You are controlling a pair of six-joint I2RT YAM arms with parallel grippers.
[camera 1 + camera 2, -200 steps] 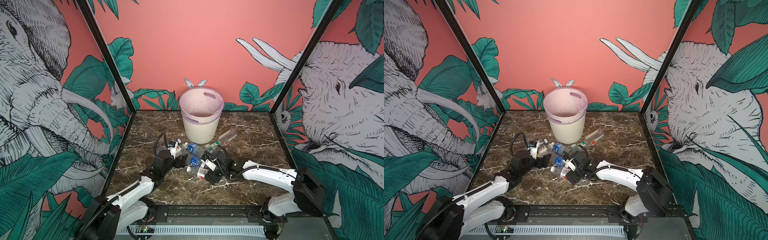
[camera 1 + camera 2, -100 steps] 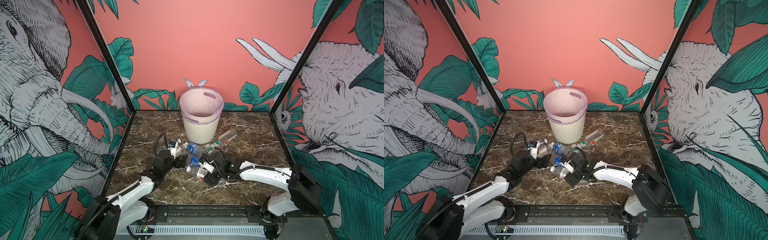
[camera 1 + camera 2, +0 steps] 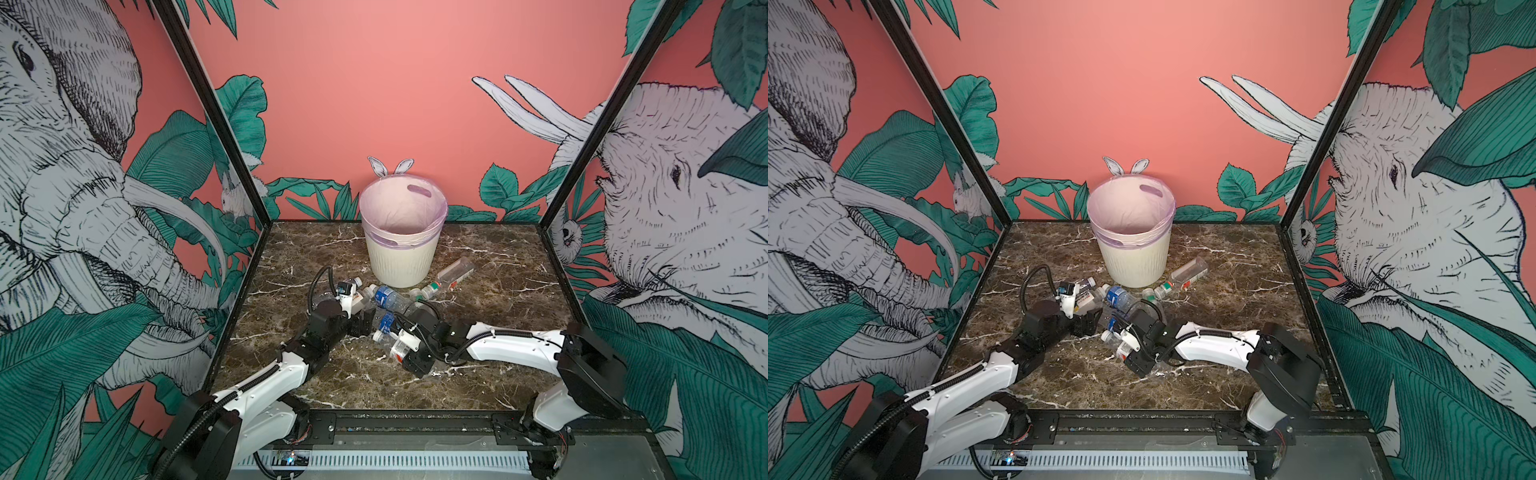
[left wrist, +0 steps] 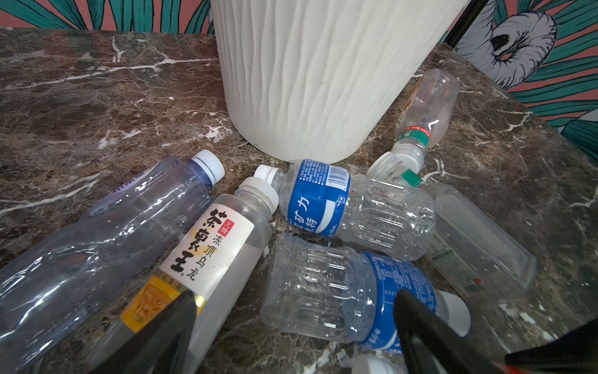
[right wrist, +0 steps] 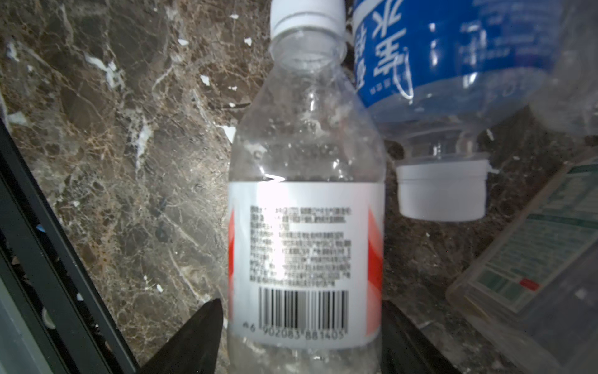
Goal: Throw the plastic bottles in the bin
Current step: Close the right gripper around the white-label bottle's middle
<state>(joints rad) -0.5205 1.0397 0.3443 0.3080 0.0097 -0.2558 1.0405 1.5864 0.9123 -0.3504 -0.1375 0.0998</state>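
The bin stands upright near the back edge of the tabletop, about midway between its left and right edges. The plastic bottles lie on their sides in a loose cluster just in front of the bin's base, toward the middle of the tabletop. One green-banded bottle lies apart on the side toward the right edge.

The left gripper hangs low over the cluster with its jaws spread wide. One jaw is above a tea bottle with a white and yellow label, the other above a blue-labelled bottle. It holds nothing.

The right gripper straddles a red-and-white labelled bottle lying nearer the front edge. Its jaws sit close against the bottle's two sides. I cannot tell whether they pinch it.
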